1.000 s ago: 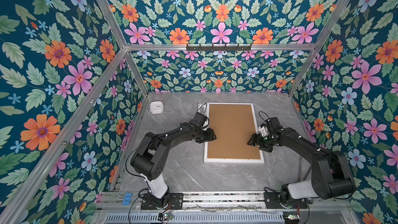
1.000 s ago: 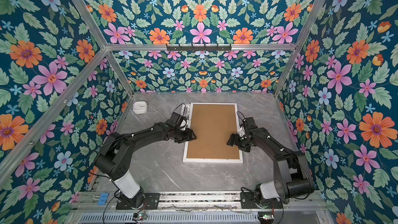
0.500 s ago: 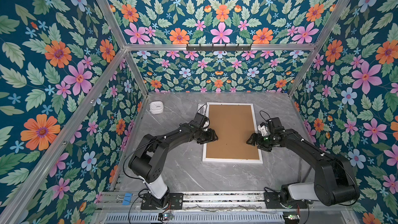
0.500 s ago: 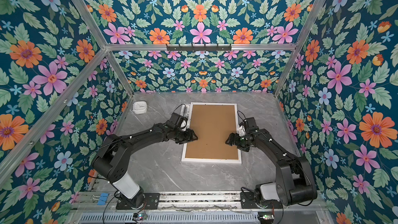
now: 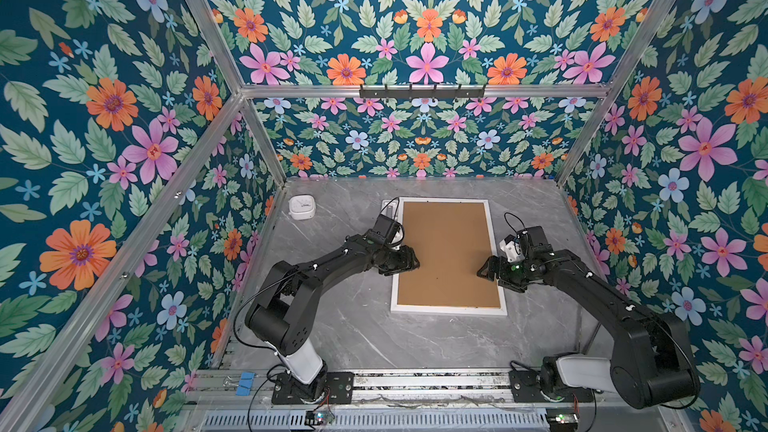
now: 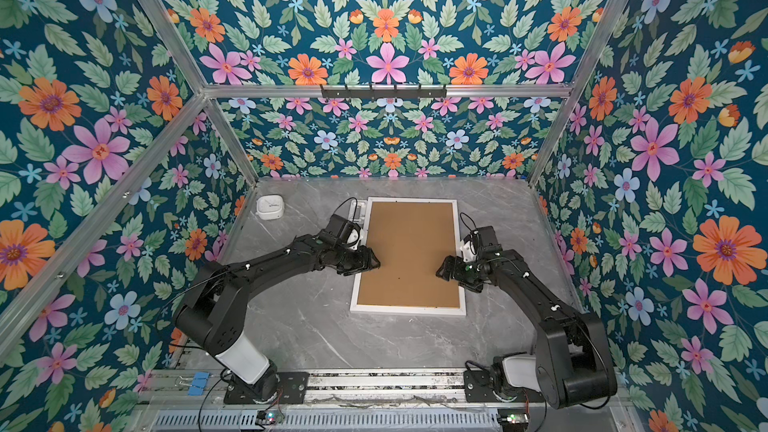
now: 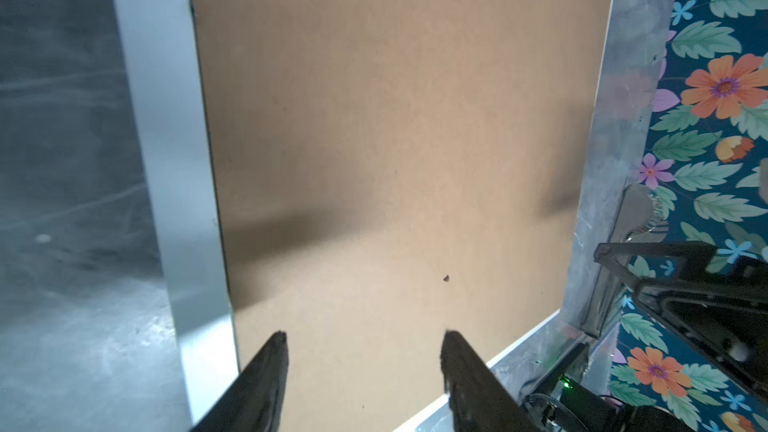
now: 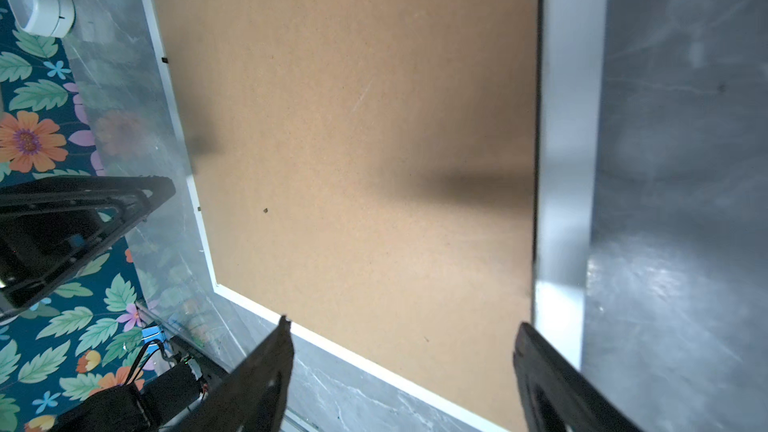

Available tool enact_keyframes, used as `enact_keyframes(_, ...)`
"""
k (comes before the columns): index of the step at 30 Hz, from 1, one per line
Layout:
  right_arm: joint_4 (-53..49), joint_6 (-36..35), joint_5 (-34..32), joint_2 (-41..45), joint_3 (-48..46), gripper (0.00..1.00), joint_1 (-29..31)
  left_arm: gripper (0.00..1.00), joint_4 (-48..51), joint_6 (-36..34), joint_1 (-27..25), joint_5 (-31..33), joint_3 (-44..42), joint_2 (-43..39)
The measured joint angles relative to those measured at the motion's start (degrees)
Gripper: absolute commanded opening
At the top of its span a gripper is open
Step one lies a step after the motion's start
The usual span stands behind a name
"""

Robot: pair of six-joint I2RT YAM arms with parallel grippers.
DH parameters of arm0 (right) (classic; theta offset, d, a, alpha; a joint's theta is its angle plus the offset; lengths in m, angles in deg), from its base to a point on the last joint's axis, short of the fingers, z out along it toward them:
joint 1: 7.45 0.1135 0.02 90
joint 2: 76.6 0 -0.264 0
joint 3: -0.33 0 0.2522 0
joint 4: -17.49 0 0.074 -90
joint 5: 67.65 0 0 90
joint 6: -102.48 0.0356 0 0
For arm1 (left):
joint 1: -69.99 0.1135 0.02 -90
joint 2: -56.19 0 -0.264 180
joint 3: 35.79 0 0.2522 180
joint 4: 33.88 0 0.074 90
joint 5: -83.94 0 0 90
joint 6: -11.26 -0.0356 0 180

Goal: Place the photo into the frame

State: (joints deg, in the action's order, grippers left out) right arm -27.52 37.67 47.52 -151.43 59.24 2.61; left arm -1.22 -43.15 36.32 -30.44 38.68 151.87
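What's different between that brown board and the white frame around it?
Colour: the backing board is plain matte brown, while the frame is white. Shape: the backing board is a solid sheet filling the whole middle, while the frame shows only as a narrow rim running around its four sides. Shared: both are rectangular and lie flat on the grey marbled table, long sides running away from the robot.

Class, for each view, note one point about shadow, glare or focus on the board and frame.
Left wrist view: soft dark shadow across the backing board, bright glare on the frame rim. Right wrist view: matching shadow and rim glare. Both top views: even light, crisp edges.
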Motion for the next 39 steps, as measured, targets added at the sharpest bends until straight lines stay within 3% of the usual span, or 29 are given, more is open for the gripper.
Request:
enact_keyframes(8,-2.21,1.11,-2.95,-1.05,-0.7,0.84,0.0,0.64,2.58,-1.73,0.59,3.26,0.66,1.49)
enact_keyframes(24,0.42,1.44,0.11,-5.53,0.66,0.83,0.0,0.64,2.49,-2.95,3.76,4.76,-1.07,1.38)
enact_keyframes(32,-2.05,0.2,-4.33,-5.62,6.93,0.84,0.0,0.64,2.12,-3.28,5.05,4.76,-1.68,1.97)
enact_keyframes(39,-0.52,-0.83,-5.95,-14.51,17.99,0.84,0.0,0.64,2.01,-4.02,5.11,4.61,-1.68,2.01)
